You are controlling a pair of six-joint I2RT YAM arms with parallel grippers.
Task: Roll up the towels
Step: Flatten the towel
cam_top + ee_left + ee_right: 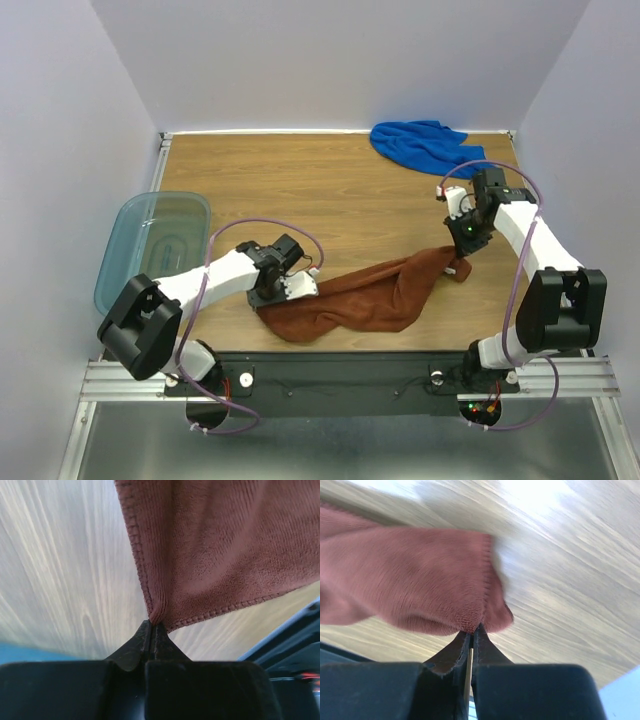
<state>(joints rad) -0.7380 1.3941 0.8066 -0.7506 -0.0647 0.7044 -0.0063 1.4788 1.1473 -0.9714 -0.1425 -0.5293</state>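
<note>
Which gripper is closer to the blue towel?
Right. The right gripper holds the brown towel by one end, in front of the blue towel; the left gripper holds its other end, farther off leftward.

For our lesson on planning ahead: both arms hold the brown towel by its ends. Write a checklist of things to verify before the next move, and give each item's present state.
1. Left end effector shut on a corner of the brown towel: ok.
2. Right end effector shut on the towel's other end: ok.
3. Brown towel spread flat for rolling: not ok, it is bunched between the arms.
4. Blue towel clear of the brown one: ok, it lies crumpled at the table's far right.
5. Bin out of the way: ok, it stands at the left, apart from the towel.
6. Grips firm enough for pulling: cannot tell.
</note>
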